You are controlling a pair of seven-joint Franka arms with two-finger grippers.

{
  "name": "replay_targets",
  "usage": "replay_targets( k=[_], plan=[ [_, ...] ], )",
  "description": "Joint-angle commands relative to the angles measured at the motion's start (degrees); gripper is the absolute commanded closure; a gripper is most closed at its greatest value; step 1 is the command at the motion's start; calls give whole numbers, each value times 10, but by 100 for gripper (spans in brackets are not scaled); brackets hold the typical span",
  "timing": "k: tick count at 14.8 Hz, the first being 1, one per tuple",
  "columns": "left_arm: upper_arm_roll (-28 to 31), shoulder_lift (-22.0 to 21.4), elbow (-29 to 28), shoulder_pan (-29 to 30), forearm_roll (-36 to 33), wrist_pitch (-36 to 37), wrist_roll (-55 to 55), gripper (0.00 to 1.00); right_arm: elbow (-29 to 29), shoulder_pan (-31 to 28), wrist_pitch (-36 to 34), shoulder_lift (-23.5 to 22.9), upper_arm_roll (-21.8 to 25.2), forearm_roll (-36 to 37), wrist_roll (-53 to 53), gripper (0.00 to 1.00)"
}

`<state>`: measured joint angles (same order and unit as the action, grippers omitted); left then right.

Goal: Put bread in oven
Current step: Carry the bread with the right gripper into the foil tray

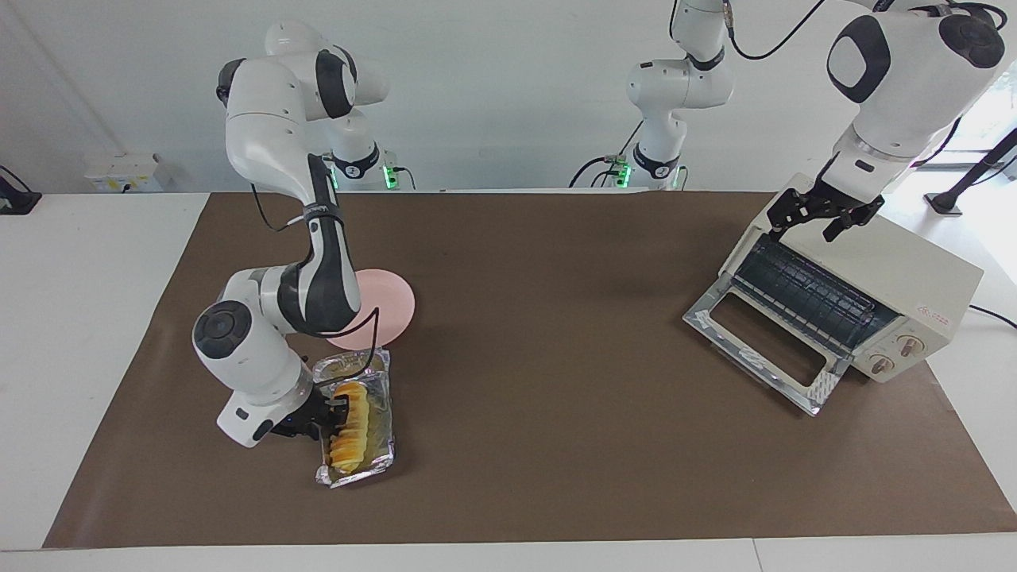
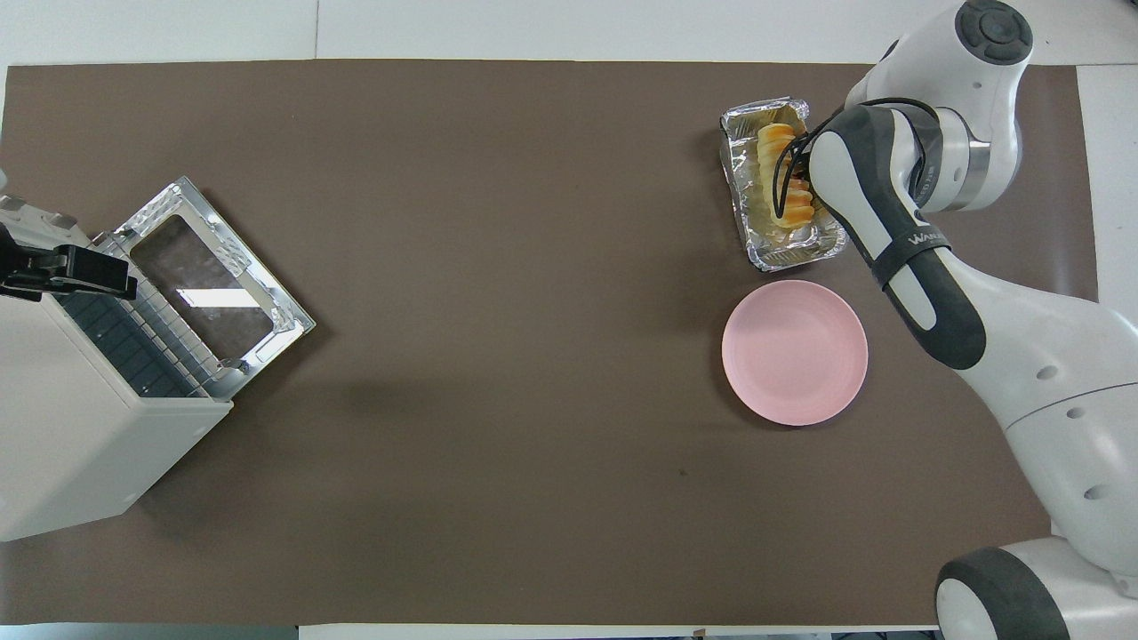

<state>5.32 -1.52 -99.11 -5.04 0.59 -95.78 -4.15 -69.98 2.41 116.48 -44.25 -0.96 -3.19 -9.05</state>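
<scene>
The bread [image 1: 349, 429], a ridged yellow-orange loaf, lies tipped on its side in a crinkled foil tray [image 1: 384, 381] at the right arm's end of the table. My right gripper [image 1: 337, 408] reaches down into the tray and is closing on the loaf's middle. From overhead the right forearm hides that gripper, and only part of the bread [image 2: 775, 147] shows. The cream-white oven [image 1: 914, 274] stands at the left arm's end, its glass door [image 1: 763, 349] dropped open and its dark rack showing. My left gripper [image 1: 817, 222] waits open over the oven's top front edge.
A round pink plate [image 1: 393, 302] lies just nearer to the robots than the foil tray [image 2: 756, 244]. A brown mat [image 1: 540, 318] covers the table between tray and oven [image 2: 80, 444]. White table edges border the mat.
</scene>
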Motion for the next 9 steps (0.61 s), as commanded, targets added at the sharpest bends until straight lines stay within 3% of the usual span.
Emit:
replay_targets(
  k=[1,9],
  plan=[
    [2,-14,-13,-2,4,-3,-2,0,-30,-5,12,14,-3,0,-14,100],
    [2,-14,-13,-5,4,-2,-2,0,-23,-12,-28,34,-7,-9,-14,100]
  ],
)
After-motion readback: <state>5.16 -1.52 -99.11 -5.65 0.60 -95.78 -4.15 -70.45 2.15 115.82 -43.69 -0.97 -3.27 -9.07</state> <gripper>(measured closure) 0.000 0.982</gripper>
